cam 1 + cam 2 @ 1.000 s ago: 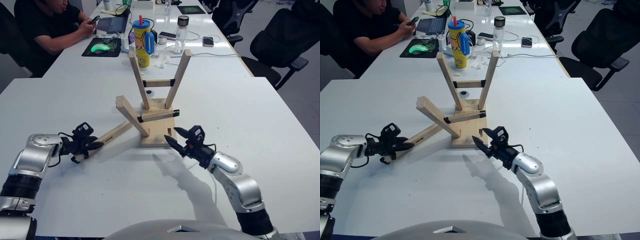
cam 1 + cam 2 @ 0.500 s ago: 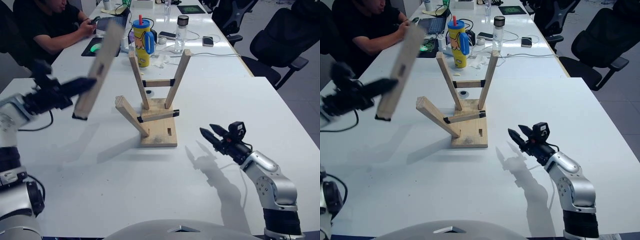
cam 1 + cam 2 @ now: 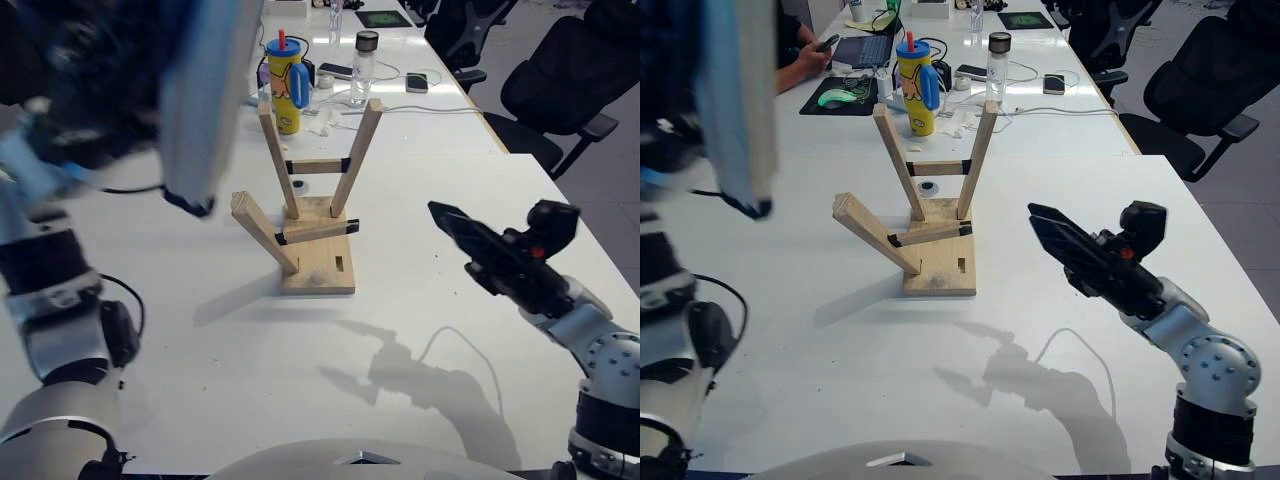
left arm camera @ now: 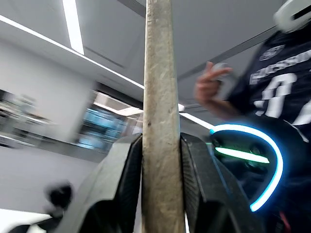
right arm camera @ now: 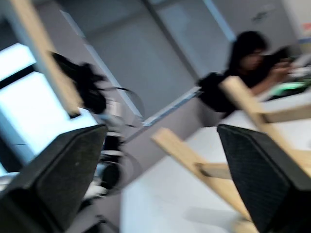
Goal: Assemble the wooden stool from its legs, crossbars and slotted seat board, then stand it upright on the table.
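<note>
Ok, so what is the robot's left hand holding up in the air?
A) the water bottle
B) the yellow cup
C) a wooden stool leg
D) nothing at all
C: the left hand is shut on both sides of a wooden leg and holds it high above the table, while the yellow cup and the water bottle stand on the far table.

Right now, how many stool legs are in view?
4 legs. Two stand on the board, joined by a crossbar; one leans off its left side; one is held high in the left claw.
</note>
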You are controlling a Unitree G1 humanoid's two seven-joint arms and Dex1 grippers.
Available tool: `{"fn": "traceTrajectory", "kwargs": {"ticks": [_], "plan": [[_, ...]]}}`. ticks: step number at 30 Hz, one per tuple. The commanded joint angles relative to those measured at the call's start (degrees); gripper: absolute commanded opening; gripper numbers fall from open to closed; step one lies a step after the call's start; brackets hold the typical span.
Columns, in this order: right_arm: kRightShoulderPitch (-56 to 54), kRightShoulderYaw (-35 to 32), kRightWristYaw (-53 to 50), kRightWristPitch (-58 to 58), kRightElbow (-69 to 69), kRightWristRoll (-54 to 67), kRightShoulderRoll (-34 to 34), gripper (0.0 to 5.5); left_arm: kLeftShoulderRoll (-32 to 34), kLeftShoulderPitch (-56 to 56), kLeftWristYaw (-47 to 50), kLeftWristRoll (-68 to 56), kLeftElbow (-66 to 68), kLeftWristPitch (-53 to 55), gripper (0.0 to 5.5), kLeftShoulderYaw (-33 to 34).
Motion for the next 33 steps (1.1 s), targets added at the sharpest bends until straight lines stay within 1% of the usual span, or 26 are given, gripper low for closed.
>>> {"fn": "traceTrajectory", "kwargs": {"ticks": [1,5,10,18,22,23,30,32,33], "plan": [[-6.19,1.21,0.94,0.95,-0.59,6.44,-1.96,4.37,-4.44,12.18,2.11,-0.8,-4.93,1.06,1.04,-8.68],[-9.07,2.8,0.81,1.4,-0.14,9.97,-2.58,4.37,-3.95,17.49,2.38,-0.8,-8.1,0.88,1.04,-13.46],[-12.41,4.58,1.29,1.39,0.93,11.92,-2.2,4.37,-3.28,20.5,-0.39,-0.79,-9.46,1.02,1.04,-17.56],[-15.17,7.56,1.46,1.56,0.48,15.95,-1.43,4.37,-1.79,21.56,-2.97,-0.79,-8.85,1.18,1.04,-21.25],[-15.5,8.63,1.42,1.79,0.21,16.68,-1.37,3.79,-0.92,22.67,-3.62,-0.79,-9.67,0.94,1.04,-22.69],[-15.49,8.85,1.5,1.81,0.04,16.79,-1.41,3.72,-0.82,23.25,-3.9,-0.8,-9.94,0.76,1.04,-22.95],[-14.98,10.67,1.98,2.55,-1.12,17.14,-1.47,2.52,0.69,24.67,-3.35,-0.8,-10.87,-0.17,1.04,-24.62],[-14.59,10.85,2.37,2.69,-1.21,16.96,-1.63,2.29,0.88,24.44,-2.94,-0.8,-10.11,-0.28,1.04,-24.64],[-14.45,10.98,2.48,2.78,-1.21,16.91,-1.72,2.28,0.83,24.33,-2.36,-0.8,-9.88,-0.56,1.04,-24.59]]}}
